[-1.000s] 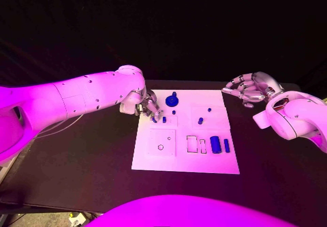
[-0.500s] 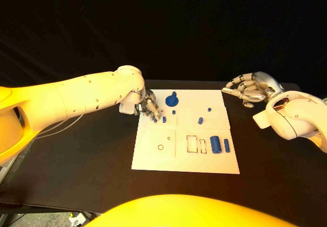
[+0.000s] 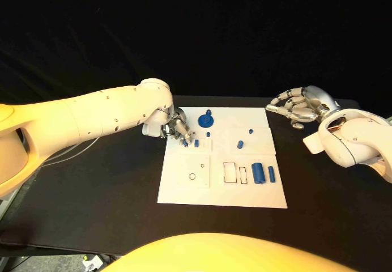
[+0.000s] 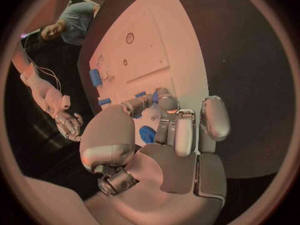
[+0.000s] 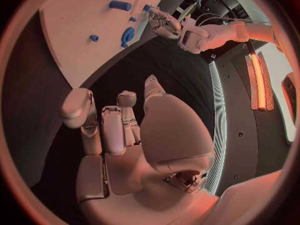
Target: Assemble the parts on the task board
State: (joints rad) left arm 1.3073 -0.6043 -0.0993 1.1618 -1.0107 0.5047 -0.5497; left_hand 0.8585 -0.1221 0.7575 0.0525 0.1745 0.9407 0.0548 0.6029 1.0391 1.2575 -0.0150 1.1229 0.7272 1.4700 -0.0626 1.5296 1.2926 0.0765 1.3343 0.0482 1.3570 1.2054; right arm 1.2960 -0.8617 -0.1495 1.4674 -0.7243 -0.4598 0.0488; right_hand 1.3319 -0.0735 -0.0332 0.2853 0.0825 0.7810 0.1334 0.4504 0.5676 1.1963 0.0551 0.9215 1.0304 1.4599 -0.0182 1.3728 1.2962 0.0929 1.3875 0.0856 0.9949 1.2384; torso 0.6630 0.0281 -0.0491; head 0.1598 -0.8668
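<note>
My left hand (image 3: 174, 128) sits at the task board's (image 3: 204, 190) far left corner, fingertips pressed down around a small blue peg (image 3: 196, 143) there; whether I actually pinch it, I cannot tell. My right hand (image 3: 299, 107) hovers off the board's far right corner, fingers curled, holding nothing. On the board lie a round blue knob (image 3: 206, 120) near my left hand and a blue cylinder (image 3: 258, 173) toward its right side.

One white task board (image 3: 222, 192) lies on one black table (image 3: 98, 192). I count seven blue parts on it: a round disc (image 3: 206, 120) just beside the left hand (image 3: 174, 127), four small pegs, perhaps one more hidden under its fingers, and two cylinders (image 3: 258, 173) nearer the robot.
</note>
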